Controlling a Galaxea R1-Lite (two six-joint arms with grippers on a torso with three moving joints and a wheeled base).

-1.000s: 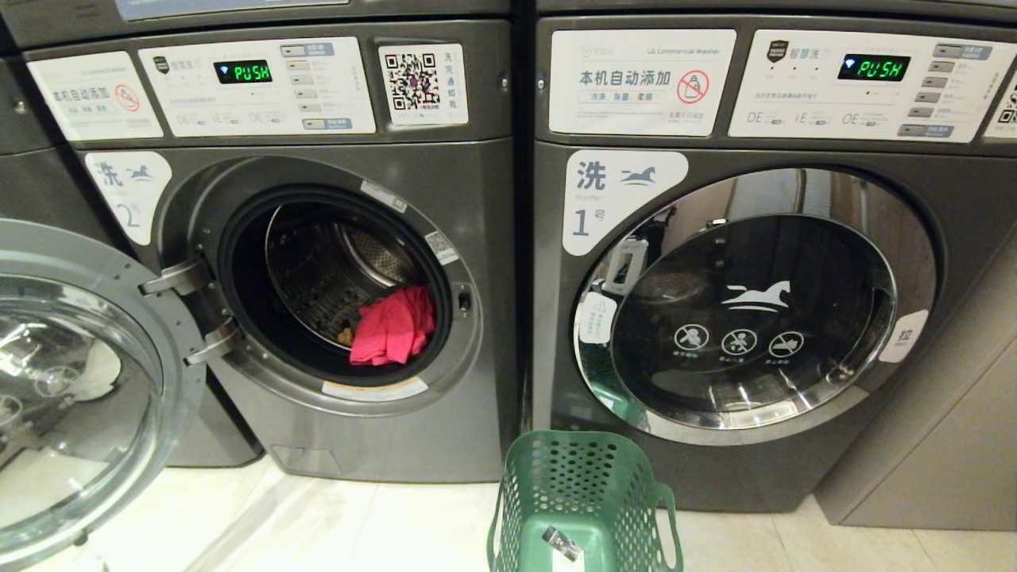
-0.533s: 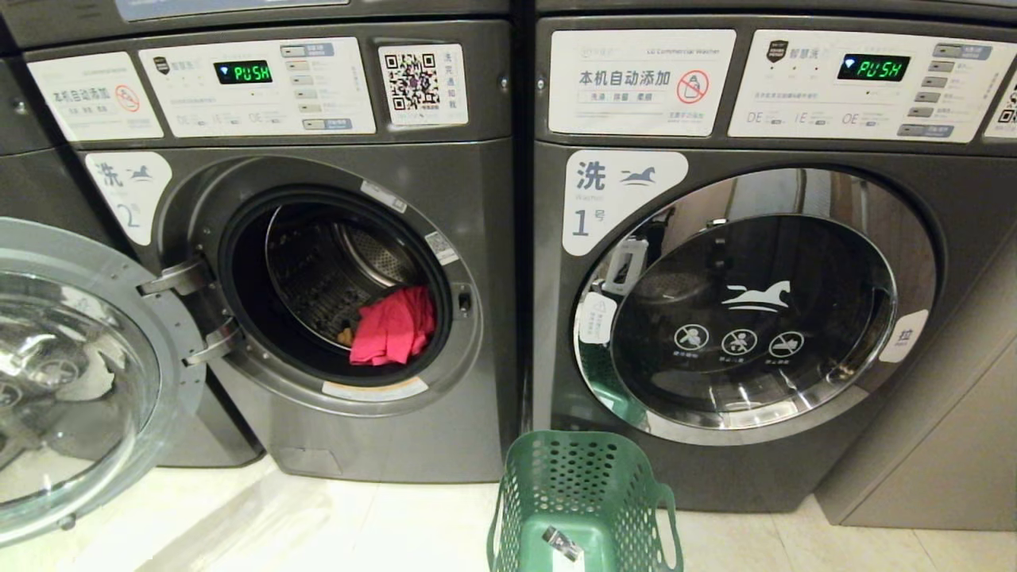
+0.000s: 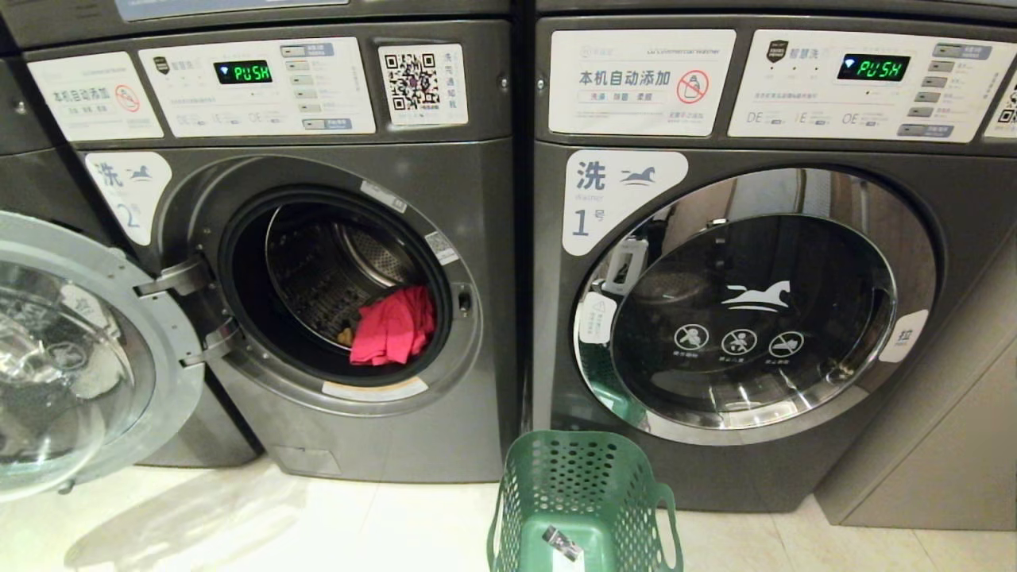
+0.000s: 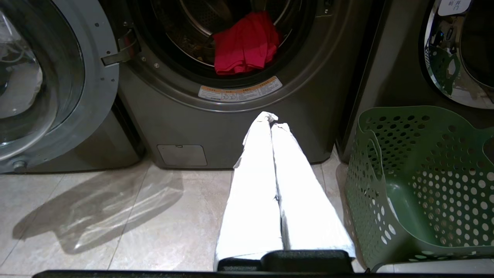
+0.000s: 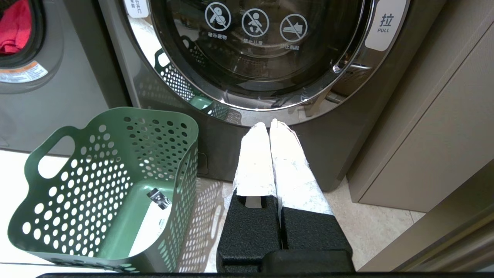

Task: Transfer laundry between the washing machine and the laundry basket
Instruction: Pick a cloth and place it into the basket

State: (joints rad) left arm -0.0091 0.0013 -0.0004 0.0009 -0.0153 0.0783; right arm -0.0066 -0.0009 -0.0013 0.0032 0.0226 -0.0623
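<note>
The washing machine (image 3: 477, 199) labelled 2 stands with its round glass door (image 3: 159, 334) swung open to the left. Laundry lies at the front of its drum: a bright red garment (image 3: 393, 326) (image 4: 245, 42) with a small yellow-orange bit (image 3: 344, 336) beside it. The green laundry basket (image 3: 556, 469) (image 4: 424, 181) (image 5: 154, 143) stands on the floor between the two machines, holding only a tag. My left gripper (image 4: 272, 121) is shut and empty, low before machine 2, under its opening. My right gripper (image 5: 269, 125) is shut and empty, before machine 1, beside the basket. Neither arm shows in the head view.
Machine 1 (image 3: 755, 302) on the right has its chrome-rimmed door closed. A beige cabinet (image 3: 937, 445) stands to its right. Another machine (image 3: 32, 183) sits behind the open door at far left. Pale floor tiles (image 3: 357, 524) lie before the machines.
The open door of machine 2 has swung further out to the left. The garment and basket have not moved.
</note>
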